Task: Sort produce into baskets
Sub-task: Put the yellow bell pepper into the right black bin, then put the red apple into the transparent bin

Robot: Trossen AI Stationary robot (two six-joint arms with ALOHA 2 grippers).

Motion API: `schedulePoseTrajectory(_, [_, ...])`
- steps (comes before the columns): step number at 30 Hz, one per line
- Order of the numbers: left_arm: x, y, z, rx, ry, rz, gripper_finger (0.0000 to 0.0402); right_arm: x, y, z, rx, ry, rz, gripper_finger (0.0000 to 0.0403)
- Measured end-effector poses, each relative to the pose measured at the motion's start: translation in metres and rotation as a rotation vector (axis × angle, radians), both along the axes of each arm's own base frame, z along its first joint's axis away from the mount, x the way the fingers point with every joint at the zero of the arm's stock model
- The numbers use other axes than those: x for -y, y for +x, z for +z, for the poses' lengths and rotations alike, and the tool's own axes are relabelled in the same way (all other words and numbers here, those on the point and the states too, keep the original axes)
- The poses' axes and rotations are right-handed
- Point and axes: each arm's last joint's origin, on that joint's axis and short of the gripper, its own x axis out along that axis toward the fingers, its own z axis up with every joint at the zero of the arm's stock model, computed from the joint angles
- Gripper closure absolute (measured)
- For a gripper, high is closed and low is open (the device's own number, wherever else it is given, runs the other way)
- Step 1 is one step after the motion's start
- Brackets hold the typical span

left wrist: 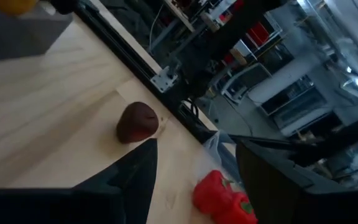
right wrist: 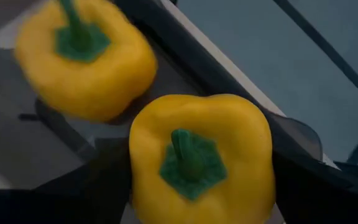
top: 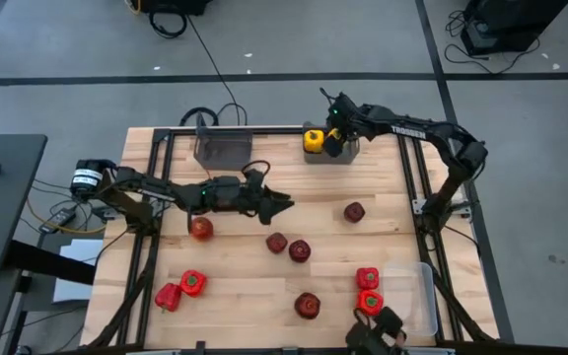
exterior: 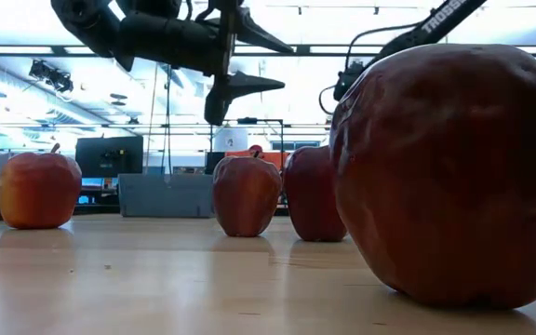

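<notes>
My right gripper (top: pixel 331 136) is at the far right of the table, over a dark grey bin (top: pixel 347 152), letting go of a yellow bell pepper (right wrist: pixel 197 162). A second yellow pepper (right wrist: pixel 79 56) lies in that bin beside it. My left gripper (top: pixel 274 204) is open and empty above the table's middle, and it shows high over the apples in the low view (exterior: pixel 240 60). Several dark red apples (top: pixel 276 242) and red peppers (top: pixel 192 283) rest on the wood. An apple (left wrist: pixel 137 121) and red peppers (left wrist: pixel 219 199) show past the left fingers. My right gripper is opening around the yellow pepper, one finger on each side. The fingers come from above, pointing down. The pepper sits upright with its green stem (right wrist: pixel 188 155) up. I cannot tell whether its bottom rests on the bin floor.
A second dark grey bin (top: pixel 222 148) stands at the far edge left of centre, with nothing in it. A clear plastic tray (top: pixel 417 296) lies at the near right beside two red peppers (top: pixel 368 289). One apple (top: pixel 354 212) lies apart at the right.
</notes>
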Motion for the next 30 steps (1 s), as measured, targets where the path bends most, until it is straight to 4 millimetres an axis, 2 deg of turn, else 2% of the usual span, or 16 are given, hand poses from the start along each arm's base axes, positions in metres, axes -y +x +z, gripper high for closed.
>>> schedulePoseTrajectory(6, [0.000, -0.001, -0.004, -0.051, 0.083, -0.115, 0.0179, 0.008, -0.006, 0.004, 0.093, 0.043, 0.020, 0.0012])
schedulePoseTrajectory(12, [-0.015, -0.002, -0.009, -0.094, 0.153, -0.173, 0.0179, 0.000, -0.014, 0.035, 0.198, 0.003, -0.030, 0.0011])
schedulePoseTrajectory(19, [-0.039, -0.006, -0.006, -0.050, 0.097, -0.311, 0.0179, -0.032, -0.025, 0.081, 0.395, 0.022, -0.055, 0.0021])
schedulePoseTrajectory(23, [-0.056, -0.010, -0.005, -0.043, -0.121, -0.361, 0.0179, -0.049, -0.027, 0.106, 0.579, 0.081, -0.018, 0.0021])
schedulePoseTrajectory(25, [-0.066, -0.013, -0.003, -0.032, -0.168, -0.383, 0.0179, -0.055, -0.028, 0.116, 0.664, 0.109, 0.010, 0.0021])
schedulePoseTrajectory(28, [-0.074, -0.015, 0.008, 0.079, -0.127, -0.394, 0.0179, -0.064, -0.025, 0.131, 0.770, 0.106, 0.077, 0.0021])
schedulePoseTrajectory(30, [-0.076, -0.014, 0.017, 0.165, -0.079, -0.333, 0.0179, -0.070, -0.023, 0.138, 0.824, 0.111, 0.101, 0.0021])
